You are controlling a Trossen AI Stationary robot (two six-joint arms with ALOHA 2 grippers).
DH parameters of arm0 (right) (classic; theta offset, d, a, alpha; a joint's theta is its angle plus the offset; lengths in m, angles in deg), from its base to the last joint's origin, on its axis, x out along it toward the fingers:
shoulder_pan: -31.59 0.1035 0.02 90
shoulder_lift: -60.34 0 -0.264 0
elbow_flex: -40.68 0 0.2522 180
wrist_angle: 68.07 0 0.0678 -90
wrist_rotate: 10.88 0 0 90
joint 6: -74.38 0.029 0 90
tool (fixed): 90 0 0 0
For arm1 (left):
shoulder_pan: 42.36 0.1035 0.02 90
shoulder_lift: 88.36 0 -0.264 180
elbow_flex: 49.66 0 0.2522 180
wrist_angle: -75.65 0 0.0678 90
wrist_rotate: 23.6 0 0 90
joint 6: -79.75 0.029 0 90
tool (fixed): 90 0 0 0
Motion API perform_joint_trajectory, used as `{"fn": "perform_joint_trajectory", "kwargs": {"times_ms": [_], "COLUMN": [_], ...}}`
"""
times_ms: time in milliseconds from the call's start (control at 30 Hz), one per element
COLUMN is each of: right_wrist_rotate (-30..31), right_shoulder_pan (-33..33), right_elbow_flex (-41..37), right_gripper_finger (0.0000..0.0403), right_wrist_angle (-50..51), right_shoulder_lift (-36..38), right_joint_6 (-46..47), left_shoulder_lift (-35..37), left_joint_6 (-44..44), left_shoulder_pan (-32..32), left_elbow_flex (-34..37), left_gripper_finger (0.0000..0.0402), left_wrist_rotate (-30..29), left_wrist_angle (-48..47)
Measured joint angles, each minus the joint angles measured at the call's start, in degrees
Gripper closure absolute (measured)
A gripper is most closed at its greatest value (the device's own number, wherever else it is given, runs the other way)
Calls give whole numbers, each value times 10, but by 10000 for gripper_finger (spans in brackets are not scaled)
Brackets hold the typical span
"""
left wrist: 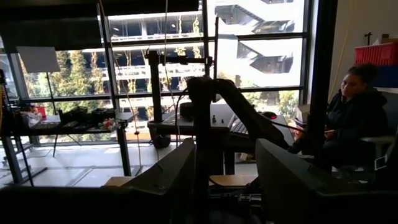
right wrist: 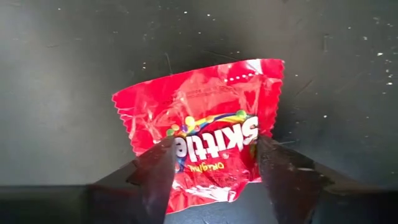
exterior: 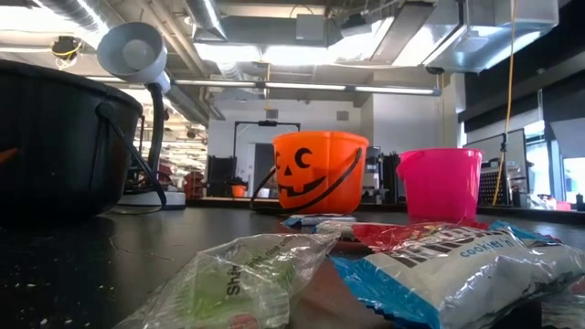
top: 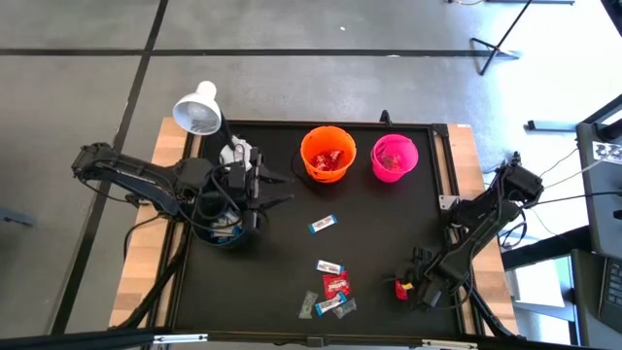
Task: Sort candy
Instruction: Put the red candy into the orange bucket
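Observation:
A red candy packet lies flat on the black table near its right front corner. My right gripper points down over it, open. Its two fingers stand on either side of one end of the packet. More candy lies in a loose heap at the near middle, and one blue-and-white piece lies apart. My left gripper hovers level above the left of the table, open and empty.
An orange bucket holding red candy and a pink bucket stand at the far middle. A black bucket sits under the left arm. A white lamp is at the far left. A person sits beyond the table.

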Motion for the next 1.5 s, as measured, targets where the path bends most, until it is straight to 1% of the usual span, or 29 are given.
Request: {"fn": "perform_joint_trajectory", "kwargs": {"times_ms": [200, 333, 533, 733, 900, 1067, 1167, 1300, 1500], "right_wrist_rotate": [-4, 5, 24, 32, 51, 116, 176, 288, 464], "right_shoulder_pan": [0, 0, 0, 0, 0, -17, -41, -84, -173], "right_elbow_flex": [27, 57, 90, 102, 117, 143, 162, 194, 252], "right_gripper_finger": [244, 280, 317, 352, 369, 369, 369, 369, 367], "right_wrist_angle": [20, 47, 79, 97, 124, 156, 169, 202, 271], "right_shoulder_lift": [-2, -5, -5, -4, -4, -3, -2, -2, -1], "right_joint_6": [-7, -23, -38, -40, -40, -55, -72, -91, -144], "left_shoulder_lift": [0, 0, 0, 0, 0, 0, 0, 0, 0], "left_joint_6": [-1, -1, -1, -1, 0, 0, 0, 0, 0], "left_shoulder_pan": [0, 0, 0, 0, 0, 0, 0, 0, 0], "left_elbow_flex": [0, 0, 0, 0, 0, 0, 0, 0, 0], "left_gripper_finger": [244, 244, 244, 244, 244, 244, 244, 244, 244], "left_wrist_rotate": [0, 0, 0, 0, 0, 0, 0, 0, -1], "left_wrist_angle": [-15, -15, -15, -14, -14, -14, -14, -14, -14]}}
